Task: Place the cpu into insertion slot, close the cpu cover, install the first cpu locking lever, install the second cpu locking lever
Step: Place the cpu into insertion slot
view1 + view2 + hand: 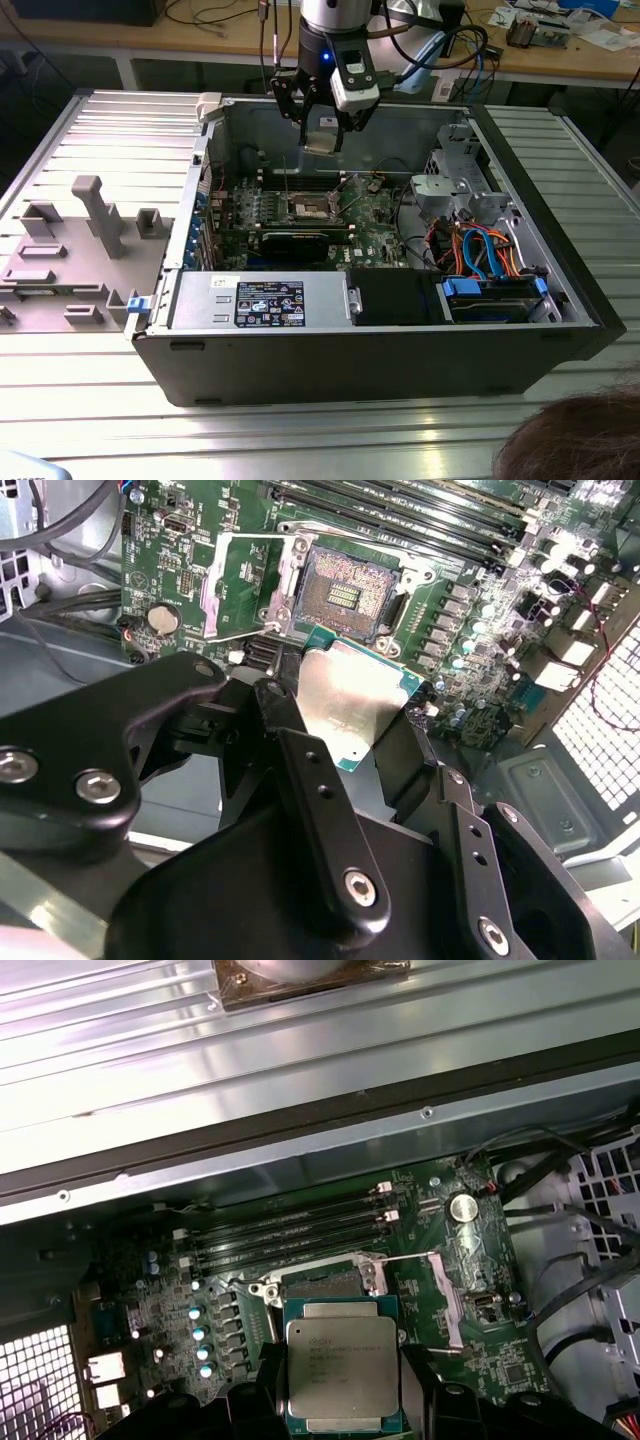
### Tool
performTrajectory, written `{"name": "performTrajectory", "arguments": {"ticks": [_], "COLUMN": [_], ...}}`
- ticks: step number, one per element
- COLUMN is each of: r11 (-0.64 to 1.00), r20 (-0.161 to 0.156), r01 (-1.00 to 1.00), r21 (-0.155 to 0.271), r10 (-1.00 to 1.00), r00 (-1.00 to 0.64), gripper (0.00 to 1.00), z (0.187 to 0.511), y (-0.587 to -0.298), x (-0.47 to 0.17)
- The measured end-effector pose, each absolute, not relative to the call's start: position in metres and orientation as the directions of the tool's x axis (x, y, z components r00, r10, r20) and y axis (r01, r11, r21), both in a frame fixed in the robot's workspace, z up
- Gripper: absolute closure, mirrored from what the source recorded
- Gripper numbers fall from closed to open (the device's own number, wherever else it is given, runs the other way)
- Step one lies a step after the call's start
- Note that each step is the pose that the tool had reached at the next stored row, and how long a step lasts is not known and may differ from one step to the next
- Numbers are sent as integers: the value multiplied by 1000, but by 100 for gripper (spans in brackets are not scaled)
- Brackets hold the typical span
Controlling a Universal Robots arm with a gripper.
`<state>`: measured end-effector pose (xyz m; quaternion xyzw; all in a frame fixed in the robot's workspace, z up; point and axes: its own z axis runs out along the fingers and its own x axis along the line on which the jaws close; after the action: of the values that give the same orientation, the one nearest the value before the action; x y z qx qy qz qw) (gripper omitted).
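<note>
In the exterior view the jaws clench the cpu [322, 142] by its edges, high above the open computer case [350, 372]. In the second wrist view it hangs over the motherboard, near the bare insertion slot [347, 595]. In the first wrist view the chip [343, 1370] looks light, stiff and fragile; the edges seem the place to hold it.

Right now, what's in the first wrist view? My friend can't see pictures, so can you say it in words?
A black claw holds a square silver chip above a green circuit board inside a computer case. The empty square socket shows just beyond the chip, beside long dark memory slots.
</note>
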<state>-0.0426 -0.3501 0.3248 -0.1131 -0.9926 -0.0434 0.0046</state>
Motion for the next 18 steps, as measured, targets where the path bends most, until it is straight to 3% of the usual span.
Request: {"name": "performTrajectory", "arguments": {"ticks": [18], "r11": [948], "r20": [19], "r01": [306], "r21": [84], "r10": [305], "r00": [-952], "gripper": [45], "z": [322], "y": [-350], "x": [-43]}}
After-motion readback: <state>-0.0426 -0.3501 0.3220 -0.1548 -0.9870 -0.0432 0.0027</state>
